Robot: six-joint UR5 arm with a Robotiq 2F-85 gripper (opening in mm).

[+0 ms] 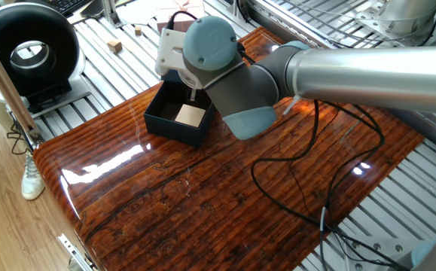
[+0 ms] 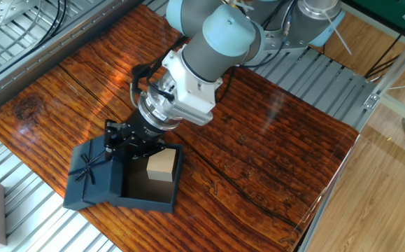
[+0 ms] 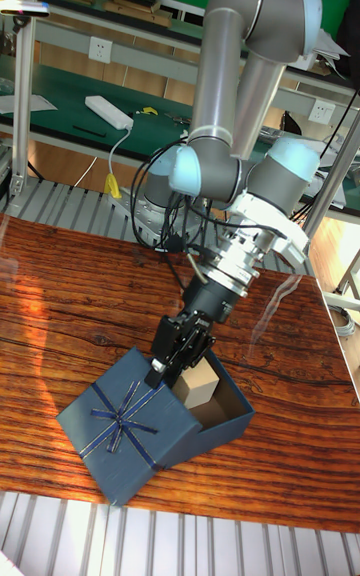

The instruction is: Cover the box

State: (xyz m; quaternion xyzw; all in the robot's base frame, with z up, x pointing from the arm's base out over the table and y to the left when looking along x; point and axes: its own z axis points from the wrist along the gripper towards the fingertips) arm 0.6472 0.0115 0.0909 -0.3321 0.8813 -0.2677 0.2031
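While the small square navy-blue cardboard box is sitting open near one corner of the glossy reddish wood-grain desk, its matching navy lid with a thin ribbon bow is tilting up beside it. The lid's inner edge is riding on or just above the box rim, and the outer edge is dropping toward the desk; the tall fixed view shows the same tilt. Inside the box a tan square block is showing, uncovered.

The black two-finger claw is pinching the raised edge of the lid; how wide the jaws are standing is hard to read, since the wrist is hiding part of them, but they look closed onto that edge. In the one fixed view the arm is blocking the lid entirely, leaving only the open box in sight.

Step in hand, as a judgement: carrying or dragging the lid over the opening, with the box not covered yet. The next move is calling for shifting the lid sideways until it is squaring with the rim, levelling it, then lowering and letting go. Risk: the lid catching a box wall or landing skewed.
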